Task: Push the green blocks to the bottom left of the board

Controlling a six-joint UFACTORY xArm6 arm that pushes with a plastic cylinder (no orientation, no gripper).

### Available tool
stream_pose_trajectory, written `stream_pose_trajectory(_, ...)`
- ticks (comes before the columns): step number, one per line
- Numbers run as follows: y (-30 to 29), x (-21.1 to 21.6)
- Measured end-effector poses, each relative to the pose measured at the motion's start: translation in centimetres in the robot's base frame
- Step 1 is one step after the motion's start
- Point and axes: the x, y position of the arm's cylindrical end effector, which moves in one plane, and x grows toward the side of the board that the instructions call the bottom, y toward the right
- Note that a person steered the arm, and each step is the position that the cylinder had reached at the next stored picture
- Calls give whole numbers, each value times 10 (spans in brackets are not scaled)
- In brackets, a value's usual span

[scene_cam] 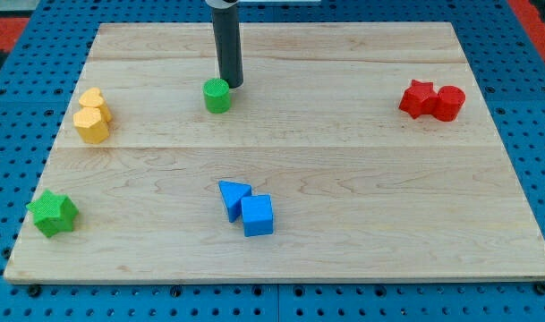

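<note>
A green cylinder block (pixel 217 95) stands in the upper middle-left of the wooden board (pixel 361 179). A green star-shaped block (pixel 53 213) lies near the board's bottom left corner. My tip (pixel 232 85) is the lower end of the dark rod coming down from the view's top. It sits just to the upper right of the green cylinder, touching it or nearly so.
Two yellow blocks (pixel 92 115) sit together at the left. A blue triangle (pixel 234 198) and a blue cube (pixel 258 216) touch at the bottom middle. Two red blocks (pixel 432 100) sit together at the upper right. Blue pegboard surrounds the board.
</note>
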Motion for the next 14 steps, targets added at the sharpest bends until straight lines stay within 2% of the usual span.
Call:
stream_pose_trajectory(2,5,-52)
stream_pose_trajectory(3,28,-20)
stream_pose_trajectory(4,-6,41)
stream_pose_trajectory(5,-51,63)
stream_pose_trajectory(8,-48,-13)
stream_pose_trajectory(9,-60,12)
stream_pose_trajectory(10,-100,39)
stream_pose_trajectory(11,-102,89)
stream_pose_trajectory(13,-87,54)
stream_pose_trajectory(14,-64,54)
